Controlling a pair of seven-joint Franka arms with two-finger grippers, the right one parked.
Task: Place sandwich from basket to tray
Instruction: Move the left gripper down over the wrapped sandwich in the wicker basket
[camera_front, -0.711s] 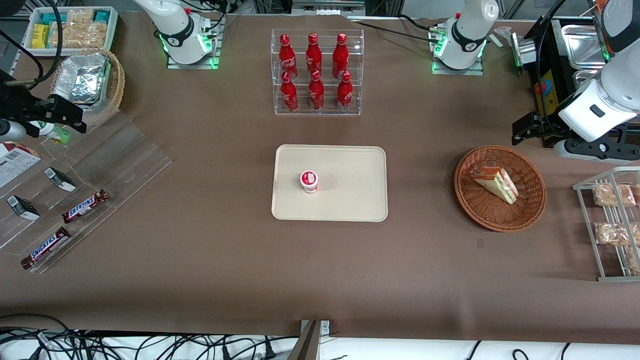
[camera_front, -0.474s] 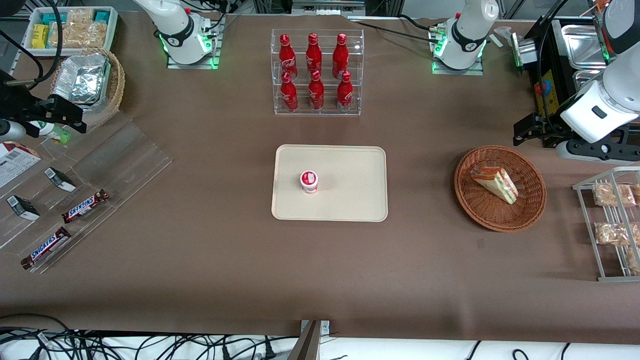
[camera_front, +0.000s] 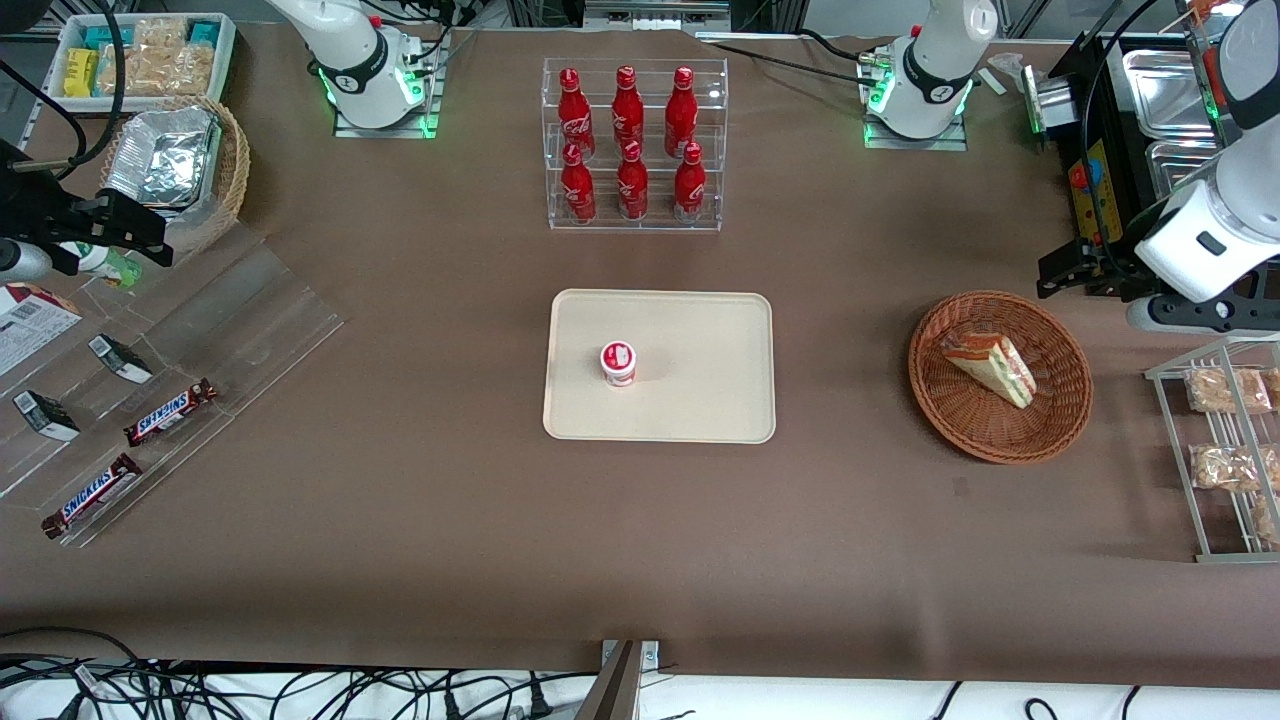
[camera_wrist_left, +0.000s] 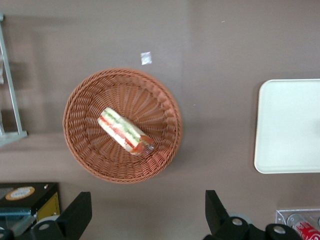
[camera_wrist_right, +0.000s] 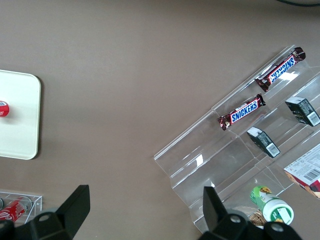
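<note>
Front view showed the sandwich (camera_front: 988, 367) lying in the basket (camera_front: 1060, 425), well apart from the tray (camera_front: 700, 400). Spread wide and holding nothing, the gripper (camera_wrist_left: 145, 220) hung above the basket's edge.

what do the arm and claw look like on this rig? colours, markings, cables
The working arm is glossy white with a dark grey joint band and a small black mark on the wrist shell. Its base glows green on a metal plate, with black cables trailing off. The claw hangs above the table beside the basket; its fingers are matte black, angular, with round screw holes.
</note>
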